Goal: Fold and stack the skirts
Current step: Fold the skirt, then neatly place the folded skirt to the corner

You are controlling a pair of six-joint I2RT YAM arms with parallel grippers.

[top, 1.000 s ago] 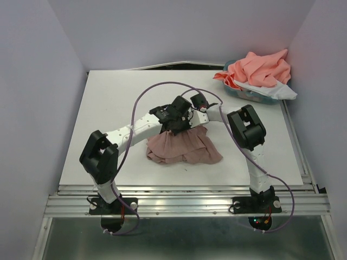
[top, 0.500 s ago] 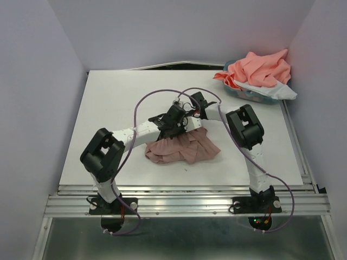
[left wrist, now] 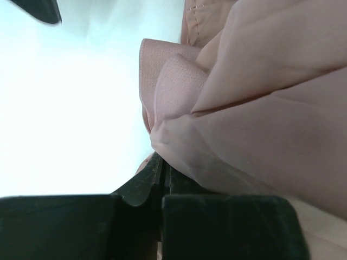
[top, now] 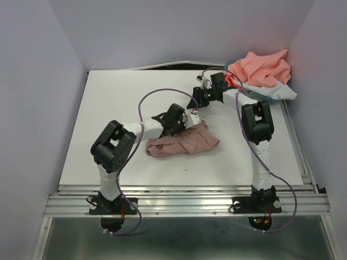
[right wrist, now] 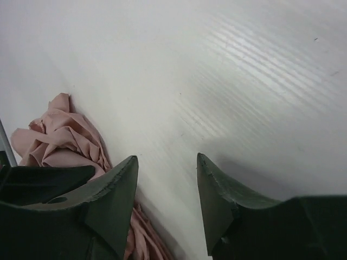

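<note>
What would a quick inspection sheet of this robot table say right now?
Surface: white table, matte.
Job's things: mauve skirt crumpled mid-table; coral cloth and pale cloth heaped far right.
Clutter: teal basket under that heap.
Grippers: left gripper shut on the mauve skirt's edge; right gripper open, empty, over bare table.
Cables: purple cables loop above the table.
Surroundings: lilac walls on three sides.

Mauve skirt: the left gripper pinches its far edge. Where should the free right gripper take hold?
Probably the right-hand end of the mauve skirt, coming down from the far right side. That end tapers thin and lies free on the table, apart from the left gripper, while the middle is bunched folds. The right gripper is open and empty.
</note>
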